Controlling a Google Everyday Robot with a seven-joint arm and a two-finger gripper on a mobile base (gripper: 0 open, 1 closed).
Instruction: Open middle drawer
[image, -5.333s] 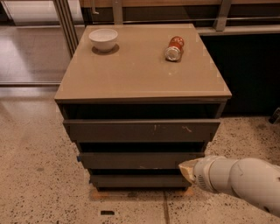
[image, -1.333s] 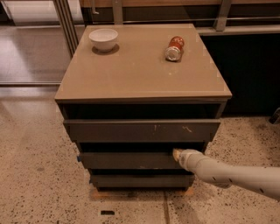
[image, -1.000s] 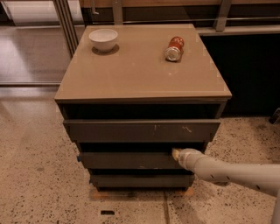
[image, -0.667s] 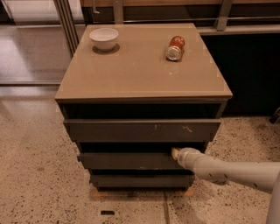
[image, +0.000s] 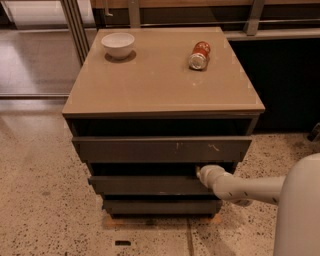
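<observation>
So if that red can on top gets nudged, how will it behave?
The can lies on its side on the smooth cabinet top, so it would probably roll. It looks small, likely light. The gripper is at the middle drawer, well below it.

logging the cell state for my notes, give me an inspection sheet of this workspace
surface: glossy tan cabinet top, carries two items
job's things: middle dark grey-brown flat drawer front, under the white-scratched top drawer front; no tray interior shows
clutter: white round bowl upright at back left; red soda can on its side at back right
grippers: gripper on a white arm, at the middle front's upper edge near its right end
cables: nothing seen
surroundings: speckled stone floor; narrow bottom drawer front; metal rails behind
</observation>
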